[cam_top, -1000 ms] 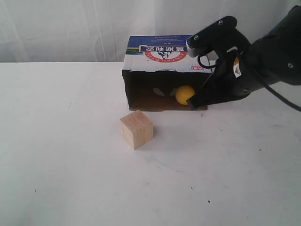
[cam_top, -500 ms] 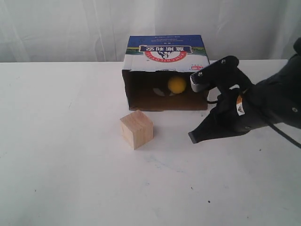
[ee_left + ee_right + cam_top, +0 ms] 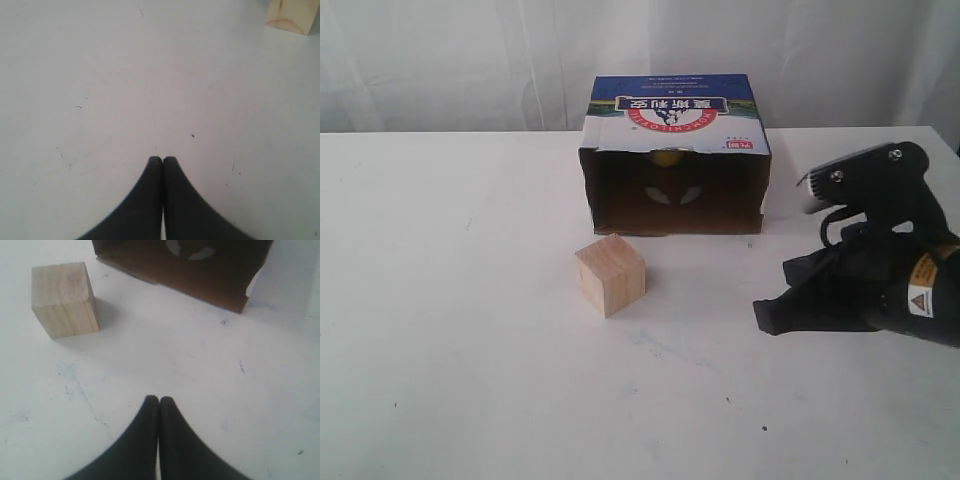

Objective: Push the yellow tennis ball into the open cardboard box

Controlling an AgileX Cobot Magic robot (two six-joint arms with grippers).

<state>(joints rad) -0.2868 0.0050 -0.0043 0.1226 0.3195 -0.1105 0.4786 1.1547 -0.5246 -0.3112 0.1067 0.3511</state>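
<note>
The open cardboard box (image 3: 675, 190) lies at the back middle of the table, its dark opening facing the front. Only a thin sliver of the yellow tennis ball (image 3: 666, 157) shows, deep inside under the box's torn top edge. My right gripper (image 3: 766, 315) is shut and empty, well above the table to the front right of the box and well apart from it. In the right wrist view its tips (image 3: 159, 399) point toward the box opening (image 3: 200, 270). The left gripper (image 3: 163, 159) is shut over bare table; it does not show in the exterior view.
A pale wooden cube (image 3: 610, 274) stands just in front of the box's left corner, also seen as the wooden cube (image 3: 64, 299) and a corner of the cube (image 3: 290, 15). The white table (image 3: 470, 350) ends at a white curtain behind.
The ball has rolled from the box's front opening to deep inside. My right gripper has pulled back out of the opening, toward the front right.
</note>
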